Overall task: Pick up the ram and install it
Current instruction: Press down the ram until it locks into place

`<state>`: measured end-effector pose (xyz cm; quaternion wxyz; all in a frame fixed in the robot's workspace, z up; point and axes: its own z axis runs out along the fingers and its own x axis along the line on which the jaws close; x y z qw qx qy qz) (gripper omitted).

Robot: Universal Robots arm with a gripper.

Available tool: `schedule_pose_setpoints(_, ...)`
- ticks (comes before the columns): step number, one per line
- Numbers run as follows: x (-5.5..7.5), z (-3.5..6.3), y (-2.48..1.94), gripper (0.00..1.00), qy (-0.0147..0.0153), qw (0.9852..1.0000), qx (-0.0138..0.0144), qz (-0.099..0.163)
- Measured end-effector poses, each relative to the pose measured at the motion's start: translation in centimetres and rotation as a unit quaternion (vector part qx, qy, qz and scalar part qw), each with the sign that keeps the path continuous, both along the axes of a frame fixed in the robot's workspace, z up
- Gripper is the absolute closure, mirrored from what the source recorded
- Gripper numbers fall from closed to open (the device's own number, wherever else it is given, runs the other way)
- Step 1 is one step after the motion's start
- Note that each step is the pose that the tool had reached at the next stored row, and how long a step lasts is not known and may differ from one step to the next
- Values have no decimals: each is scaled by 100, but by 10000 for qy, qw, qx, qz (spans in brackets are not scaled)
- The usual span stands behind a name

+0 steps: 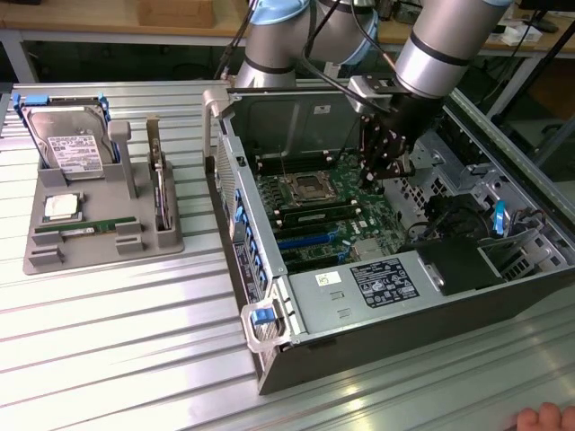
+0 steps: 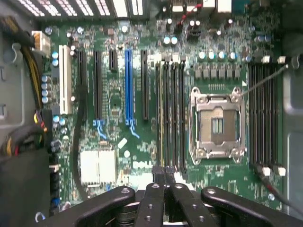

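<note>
The arm (image 1: 449, 45) reaches steeply down into the open computer case (image 1: 377, 332), its gripper (image 1: 388, 171) (image 2: 164, 174) clenched with fingers pressed together just above the motherboard's memory slots (image 2: 170, 118), while the ram (image 1: 85, 226) lies in the grey tray (image 1: 99, 258), well apart from the gripper and outside the case.

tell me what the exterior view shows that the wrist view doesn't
Exterior view: the tray beside the case, holding the ram and a hard drive; also the arm reaching into the case. Wrist view: the white slot and the Dell lettering. Both: the motherboard, its processor socket, and the fingers above the board, seen shut in the wrist view.
</note>
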<state>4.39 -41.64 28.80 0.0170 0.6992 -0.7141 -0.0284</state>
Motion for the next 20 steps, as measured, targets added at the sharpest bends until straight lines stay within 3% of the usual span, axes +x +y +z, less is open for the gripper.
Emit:
schedule_pose_setpoints(4, 0, -8, -1, 89, -1, 10000, 2, 0)
schedule_pose_setpoints(20, 0, -424, -1, 89, 0, 10000, -40, 0)
